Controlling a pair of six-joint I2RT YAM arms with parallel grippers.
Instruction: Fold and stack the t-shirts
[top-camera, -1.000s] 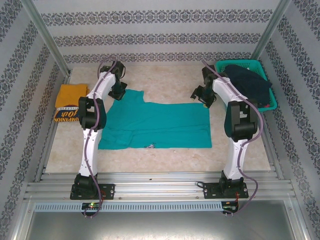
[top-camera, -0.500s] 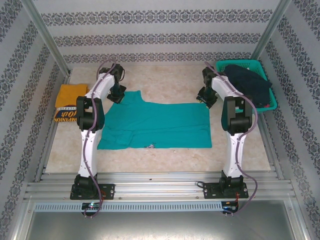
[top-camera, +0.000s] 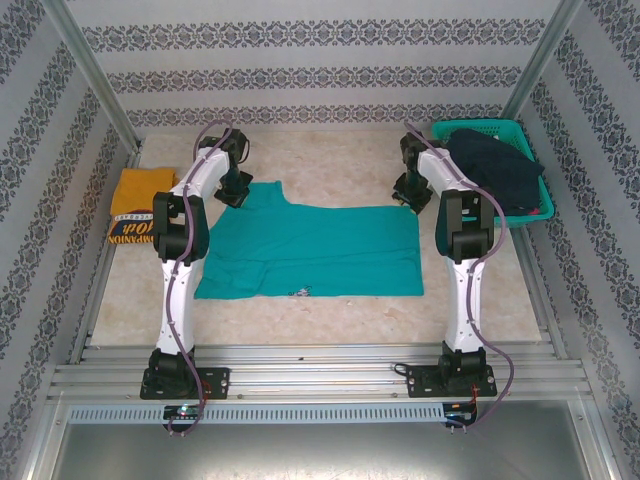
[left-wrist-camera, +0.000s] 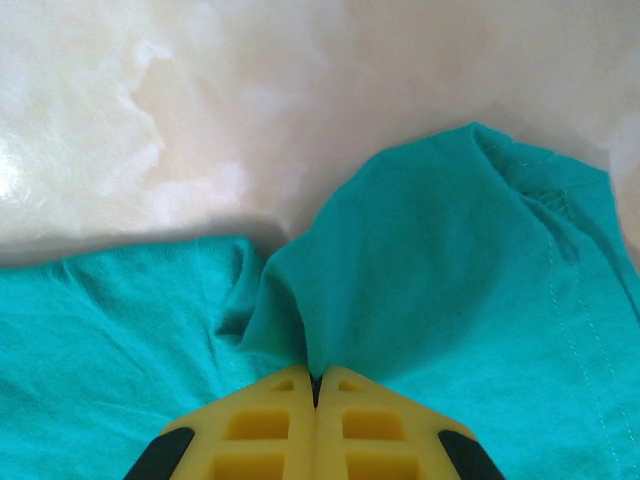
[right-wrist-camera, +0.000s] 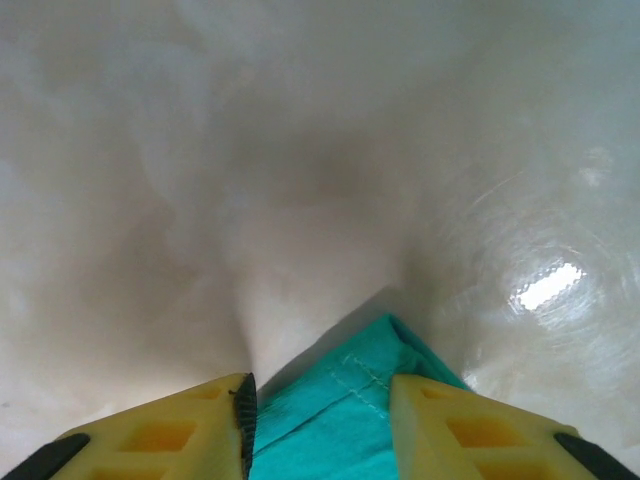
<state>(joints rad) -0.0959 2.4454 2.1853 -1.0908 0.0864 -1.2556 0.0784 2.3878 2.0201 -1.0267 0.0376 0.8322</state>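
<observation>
The teal-green t-shirt (top-camera: 310, 250) lies spread flat on the table, with small white lettering at its near hem. My left gripper (top-camera: 236, 193) is at its far left corner, shut on a pinched-up fold of the teal cloth (left-wrist-camera: 450, 280), with the yellow fingertips meeting (left-wrist-camera: 316, 378). My right gripper (top-camera: 409, 197) is at the far right corner. Its jaws stand apart around the stitched corner of the shirt (right-wrist-camera: 350, 415), and the cloth lies between them unpinched (right-wrist-camera: 320, 390). The mustard-yellow t-shirt (top-camera: 136, 205) lies folded at the left edge, its dark lettered band toward the front.
A teal mesh basket (top-camera: 490, 126) holding dark clothing (top-camera: 495, 165) stands at the back right, close beside the right arm. Patterned walls enclose the table on three sides. Bare marble table (top-camera: 330, 165) lies beyond the shirt.
My right gripper has settled down onto the shirt's far right corner and its jaws have narrowed around it. The left gripper has stayed shut on the cloth.
</observation>
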